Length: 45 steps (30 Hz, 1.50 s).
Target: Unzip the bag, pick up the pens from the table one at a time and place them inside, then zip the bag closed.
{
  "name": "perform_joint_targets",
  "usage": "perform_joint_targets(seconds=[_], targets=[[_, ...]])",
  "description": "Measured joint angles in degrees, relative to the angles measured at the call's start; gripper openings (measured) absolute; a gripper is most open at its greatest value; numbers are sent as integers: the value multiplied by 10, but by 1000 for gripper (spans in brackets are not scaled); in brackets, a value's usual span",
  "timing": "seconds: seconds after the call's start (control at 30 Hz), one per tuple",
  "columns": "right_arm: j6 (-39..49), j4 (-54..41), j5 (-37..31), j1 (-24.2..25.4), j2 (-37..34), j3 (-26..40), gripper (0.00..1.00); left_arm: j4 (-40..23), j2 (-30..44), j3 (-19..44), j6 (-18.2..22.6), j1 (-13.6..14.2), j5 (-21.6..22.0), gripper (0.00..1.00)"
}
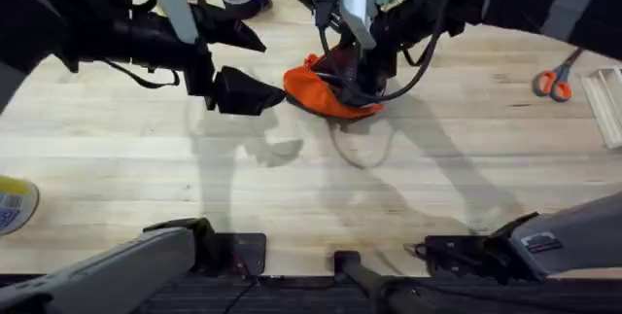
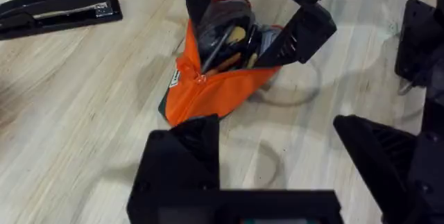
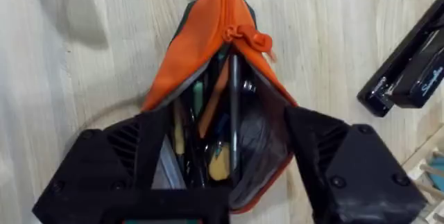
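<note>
Near the table's (image 1: 146, 158) far middle sits the bag (image 1: 326, 90), orange, zip partly open, slider (image 3: 258, 40) at the closed end. My right gripper (image 3: 229, 175) is spread wide across the bag's open mouth, one finger (image 3: 111, 161) on each side of the opening, pressed on the fabric. Pens (image 3: 233, 106) stand inside among other sticks. My left gripper (image 2: 277, 148) hovers just beside the bag's closed end, fingers released, grasping nothing. A black stapler (image 2: 59, 5) lies near.
</note>
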<state>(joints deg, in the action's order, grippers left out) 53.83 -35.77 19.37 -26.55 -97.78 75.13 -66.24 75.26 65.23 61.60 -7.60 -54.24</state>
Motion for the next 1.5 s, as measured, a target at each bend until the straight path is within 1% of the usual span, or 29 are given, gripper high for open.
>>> perform_joint_targets(seconds=[0.17,0.33,0.47,0.73,0.83,0.97,1.1,1.27,1.37,1.5], targets=[[-17,0,0,0,0,0,996,0,0,0,0,0,0,995],[-60,-5,0,0,2,6,996,0,0,0,1,0,0,995],[-124,-6,0,0,16,21,996,0,0,0,1,0,0,995],[-278,-16,-2,0,56,79,996,0,0,0,1,0,0,995],[-330,-54,-23,0,62,107,996,0,0,0,2,0,0,994],[-387,-127,-70,0,62,148,997,0,0,0,1,0,0,994],[-426,-192,-113,0,62,190,996,0,0,0,1,0,0,994],[-450,-253,-136,0,62,237,996,0,0,0,1,-2,-1,994],[-457,-282,-141,0,62,261,996,0,0,0,2,-14,-11,993],[-462,-324,-143,0,62,286,996,0,0,0,10,-39,-36,993]])
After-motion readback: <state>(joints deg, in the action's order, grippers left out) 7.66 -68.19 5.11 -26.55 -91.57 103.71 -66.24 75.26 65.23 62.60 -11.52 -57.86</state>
